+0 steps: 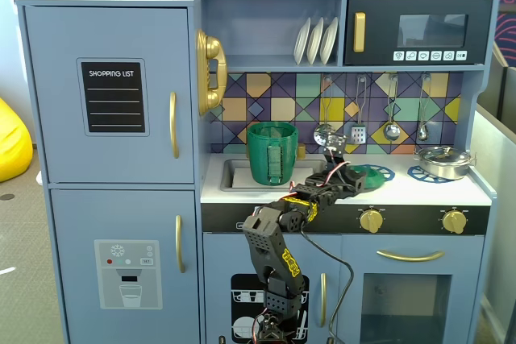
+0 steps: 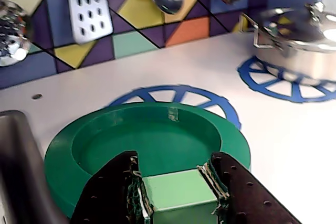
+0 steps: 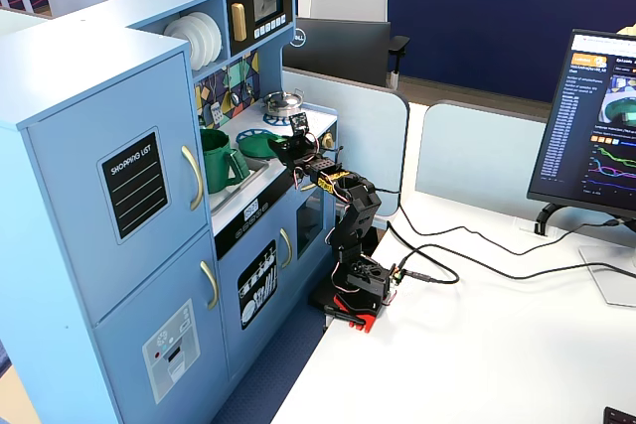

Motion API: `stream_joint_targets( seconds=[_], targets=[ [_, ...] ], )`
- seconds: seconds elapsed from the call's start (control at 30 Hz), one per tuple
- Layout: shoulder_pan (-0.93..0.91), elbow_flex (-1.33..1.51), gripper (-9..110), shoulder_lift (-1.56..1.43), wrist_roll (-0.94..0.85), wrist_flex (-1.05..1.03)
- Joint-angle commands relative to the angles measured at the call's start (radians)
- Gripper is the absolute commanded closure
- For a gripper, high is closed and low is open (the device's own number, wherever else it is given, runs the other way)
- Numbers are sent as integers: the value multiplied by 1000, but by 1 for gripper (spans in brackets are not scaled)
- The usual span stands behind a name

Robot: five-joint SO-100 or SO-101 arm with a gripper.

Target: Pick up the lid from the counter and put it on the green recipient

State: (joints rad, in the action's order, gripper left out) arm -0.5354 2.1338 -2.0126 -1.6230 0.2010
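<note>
The gripper (image 2: pixel 176 182) pinches the tab of the green lid (image 2: pixel 152 140) on the tabletop (image 2: pixel 283 145). Lifting and covering the green pot (image 1: pixel 272 152) are left.

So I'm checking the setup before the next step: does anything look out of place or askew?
Nothing stands out. The lid lies flat on the counter over a blue burner ring, with the gripper's jaws around its tab.

On the counter (image 1: pixel 419 192) sit one green lid (image 2: pixel 152 142), one tall green pot (image 1: pixel 272 153), one silver pot (image 1: pixel 444 160) and two blue burner rings (image 2: pixel 283 80). Three white plates (image 1: pixel 315 41) stand on the far shelf. Two gold knobs (image 1: pixel 371 220) line the near front.
</note>
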Motion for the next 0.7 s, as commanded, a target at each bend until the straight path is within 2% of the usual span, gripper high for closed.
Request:
stream_joint_targets(
  seconds=[0.0,0.43,0.67],
  targets=[
    [3,-91,101,-29,-3,32],
    [130,-667,102,-67,38,-403],
    [278,-778,102,-112,54,-522]
  ],
)
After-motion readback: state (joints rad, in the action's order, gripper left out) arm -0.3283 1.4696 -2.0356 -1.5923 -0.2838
